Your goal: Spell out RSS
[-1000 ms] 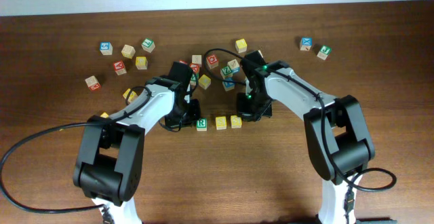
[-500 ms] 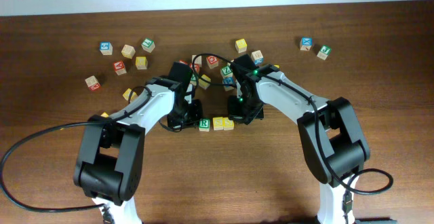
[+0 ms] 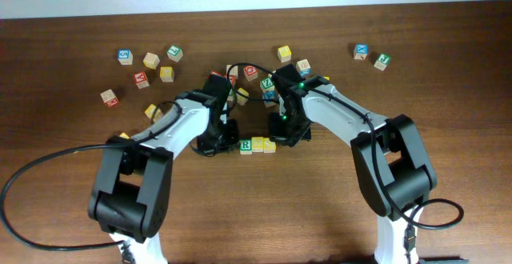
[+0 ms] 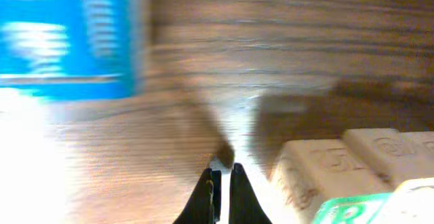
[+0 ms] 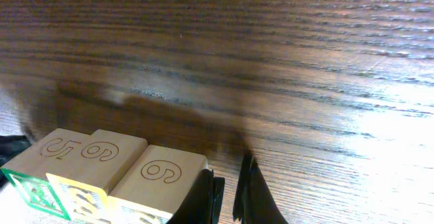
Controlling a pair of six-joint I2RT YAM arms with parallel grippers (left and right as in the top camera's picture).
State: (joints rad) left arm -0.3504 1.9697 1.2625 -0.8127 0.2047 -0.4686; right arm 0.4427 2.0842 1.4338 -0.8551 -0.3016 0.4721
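The R cube [image 3: 246, 146], pale with a green R, lies in a tight row with two yellow-printed cubes [image 3: 258, 145] [image 3: 270, 144] on the wooden table. My left gripper [image 3: 232, 143] is shut and empty, its tips low on the table just left of the R cube [image 4: 346, 210]. My right gripper [image 3: 279, 140] is shut and empty, its tips against the right end of the row. In the right wrist view the end cube [image 5: 173, 173] touches my right gripper's [image 5: 227, 180] left finger. The left wrist view shows my left gripper's tips [image 4: 220, 178] beside the row.
Several loose letter cubes lie scattered at the back, among them one [image 3: 125, 56], one [image 3: 166, 74], one [image 3: 284, 53] and one [image 3: 362, 51]. More cubes [image 3: 250, 73] cluster just behind both grippers. A blurred blue cube face [image 4: 68, 34] shows in the left wrist view.
My right gripper slid the two yellow cubes left and my left gripper slid the R cube right. The three cubes now touch in one row.
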